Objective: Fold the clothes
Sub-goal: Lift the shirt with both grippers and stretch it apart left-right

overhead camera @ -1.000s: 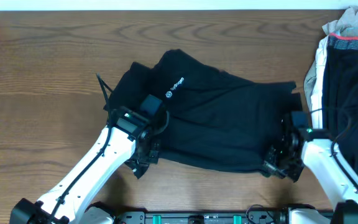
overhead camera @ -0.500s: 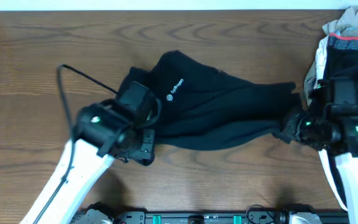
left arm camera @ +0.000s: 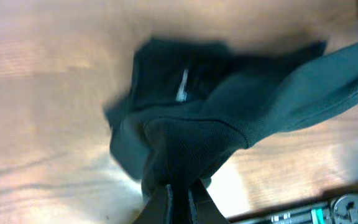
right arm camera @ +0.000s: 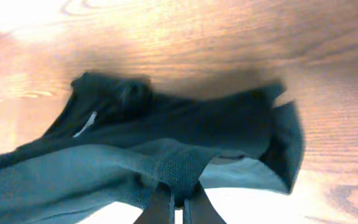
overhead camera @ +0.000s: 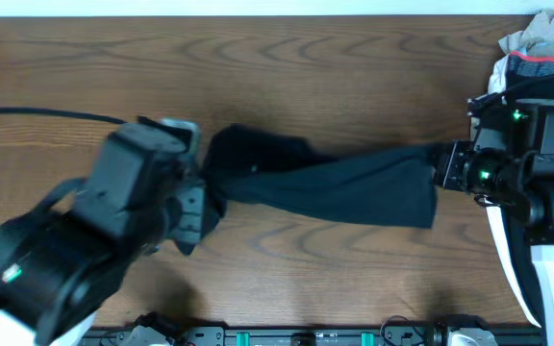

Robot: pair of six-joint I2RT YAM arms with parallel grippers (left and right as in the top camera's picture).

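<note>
The black T-shirt (overhead camera: 335, 183) hangs stretched in a band between my two grippers, lifted off the wooden table (overhead camera: 287, 77). My left gripper (overhead camera: 205, 192) is shut on the shirt's left end; in the left wrist view its fingers pinch a fold of the black T-shirt (left arm camera: 191, 149) at the left gripper (left arm camera: 179, 196), and a white logo (left arm camera: 182, 85) shows on the fabric below. My right gripper (overhead camera: 442, 168) is shut on the right end. The right wrist view has the black T-shirt (right arm camera: 179, 146) bunched into the right gripper (right arm camera: 179, 202).
A pile of other garments (overhead camera: 537, 58), grey, white and dark with a red band, lies at the table's far right behind the right arm. A black cable (overhead camera: 37, 113) on the left arm sticks out above the left side of the table. The table's front rail (overhead camera: 306, 336) lies along the bottom.
Both grippers have risen and spread apart, lifting the shirt off the table and pulling it from a spread heap into a taut narrow band. The left arm has swung up toward the camera.
</note>
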